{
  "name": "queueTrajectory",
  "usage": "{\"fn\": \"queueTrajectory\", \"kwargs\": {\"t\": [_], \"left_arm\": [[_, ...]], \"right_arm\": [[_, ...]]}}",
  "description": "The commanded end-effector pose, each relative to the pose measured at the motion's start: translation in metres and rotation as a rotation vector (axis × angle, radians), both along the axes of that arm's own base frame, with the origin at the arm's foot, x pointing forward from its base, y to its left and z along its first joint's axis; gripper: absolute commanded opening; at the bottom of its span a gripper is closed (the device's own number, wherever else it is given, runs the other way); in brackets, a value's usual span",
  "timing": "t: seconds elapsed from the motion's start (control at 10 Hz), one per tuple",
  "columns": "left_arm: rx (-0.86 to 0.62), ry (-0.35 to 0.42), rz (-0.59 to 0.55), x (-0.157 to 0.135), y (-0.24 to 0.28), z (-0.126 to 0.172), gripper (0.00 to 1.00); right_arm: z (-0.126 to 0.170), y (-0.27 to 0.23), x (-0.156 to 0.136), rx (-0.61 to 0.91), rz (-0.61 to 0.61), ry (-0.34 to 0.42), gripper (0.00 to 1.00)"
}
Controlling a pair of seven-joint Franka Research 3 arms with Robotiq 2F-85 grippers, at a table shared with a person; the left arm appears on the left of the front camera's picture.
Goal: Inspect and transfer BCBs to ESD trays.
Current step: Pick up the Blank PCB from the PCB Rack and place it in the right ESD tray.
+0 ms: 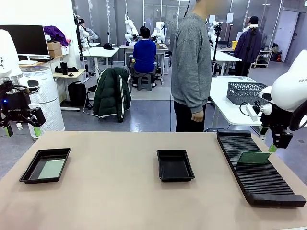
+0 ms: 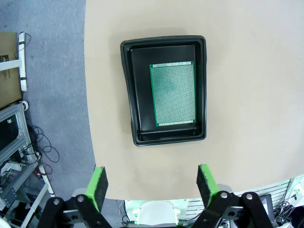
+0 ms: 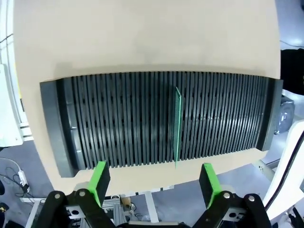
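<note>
Right gripper (image 3: 154, 179), spread, hangs over the board (image 3: 177, 126) upright in the rack (image 3: 118, 118), ready to pinch it. Left gripper (image 2: 152, 183), spread too, overlooks a filled tray (image 2: 137, 95).

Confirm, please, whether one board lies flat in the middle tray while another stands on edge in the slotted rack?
Not quite: the flat board lies in the left tray, not the middle tray, as the front view shows. The other board does stand on edge in the slotted rack.

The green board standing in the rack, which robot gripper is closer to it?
Right. The right gripper hangs just above the board; the left gripper is far off, up by the left tray.
</note>
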State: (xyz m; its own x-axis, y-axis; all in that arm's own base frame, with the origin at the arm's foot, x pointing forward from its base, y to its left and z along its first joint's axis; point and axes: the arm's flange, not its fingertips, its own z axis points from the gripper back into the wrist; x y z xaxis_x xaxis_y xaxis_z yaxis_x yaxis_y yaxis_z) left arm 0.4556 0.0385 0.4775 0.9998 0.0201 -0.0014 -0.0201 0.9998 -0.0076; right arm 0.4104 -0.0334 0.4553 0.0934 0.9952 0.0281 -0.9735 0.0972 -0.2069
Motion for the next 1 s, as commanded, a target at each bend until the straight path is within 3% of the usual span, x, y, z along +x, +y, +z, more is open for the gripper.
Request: {"fn": "queueTrajectory", "kwargs": {"t": [0.0, 0.9], "left_arm": [[0.000, -0.010, -0.005, -0.001, 0.000, -0.002, 1.00], [0.000, -0.010, -0.005, -0.001, 0.000, -0.002, 1.00]], "right_arm": [[-0.020, -0.004, 0.009, -0.016, -0.050, -0.031, 1.00], [-0.084, -0.015, 0.049, -0.004, -0.083, -0.058, 1.00]]}}
